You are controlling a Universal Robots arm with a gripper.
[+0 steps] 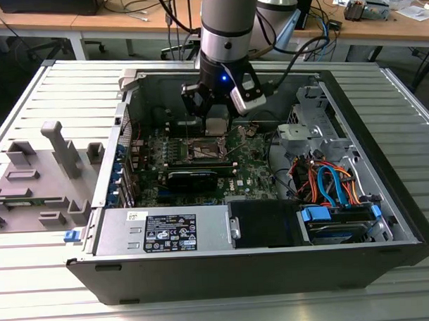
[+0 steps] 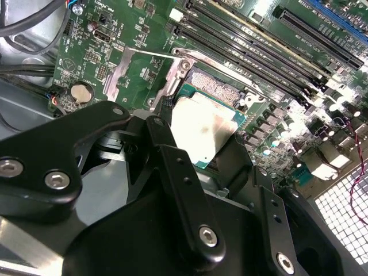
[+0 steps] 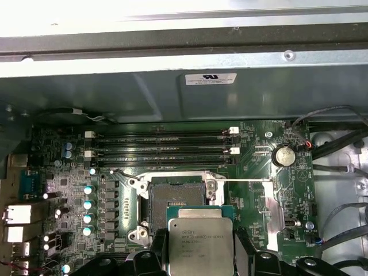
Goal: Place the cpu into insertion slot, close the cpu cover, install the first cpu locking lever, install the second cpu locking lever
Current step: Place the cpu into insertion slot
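- One black two-fingered gripper (image 1: pixel 217 124) on a silver-and-black arm reaches down into an open black computer case (image 1: pixel 392 203), which lies on its side on a pale slatted metal table (image 1: pixel 36 293).
- Its fingers (image 2: pixel 175 167) are drawn in narrow, clamped on opposite edges of the small flat square cpu (image 3: pixel 200 244) with the silvery-grey metal top.
- In the exterior view the chip hangs at about one o'clock from the square, dark-centred insertion slot (image 1: pixel 200 148) with its silver rim.
- In both wrist views the chip partly overlaps the socket's near edge; whether they touch I cannot tell.
- The thin silvery windowed cpu cover (image 3: pixel 271 218) is swung open and lies just beside the socket on the green board.
- A long black graphics card (image 1: pixel 192 177) sits at six o'clock from the socket in the exterior view.
- A grey plastic fixture (image 1: pixel 39 181) rests on the table at nine o'clock from the case.
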